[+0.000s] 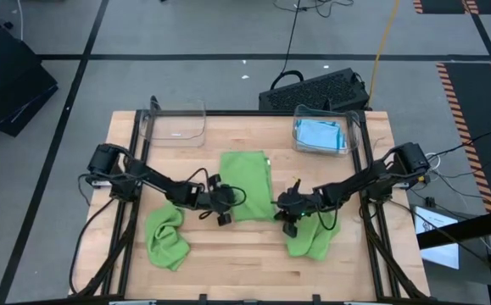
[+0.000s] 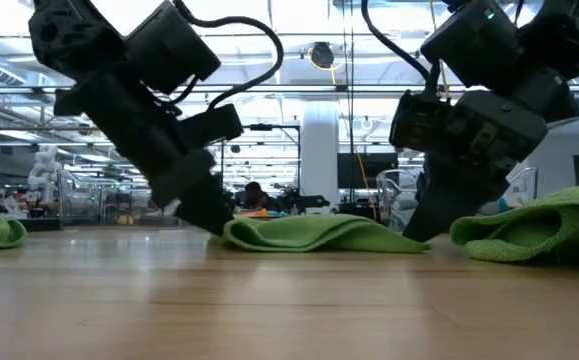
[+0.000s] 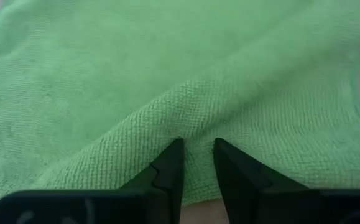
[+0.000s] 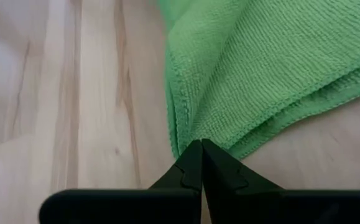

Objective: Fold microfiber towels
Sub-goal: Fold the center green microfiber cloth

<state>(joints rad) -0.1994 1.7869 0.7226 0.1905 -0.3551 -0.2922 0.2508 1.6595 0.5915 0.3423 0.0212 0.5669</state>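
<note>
A lime green microfiber towel lies folded flat at the table's middle, its near end a low mound in the low view. My left gripper is at the towel's near left corner, its fingers a narrow gap apart with cloth between them. My right gripper is shut at the near right corner. Two more green towels lie crumpled, one near left, one near right. Light blue towels lie in a clear bin. My left gripper has a raised fold of the green towel between its two parted fingertips, slanting down from the table's left. The rest of the towel lies on the table. My right gripper is shut on the towel's near right corner, where several layered edges meet, slanting down from the table's right. The towel rests on the wood.
An empty clear bin stands at the far left, and the bin with blue towels at the far right. A dark keyboard-like case lies beyond the far edge. Bare wood stretches along the near edge between the crumpled towels.
</note>
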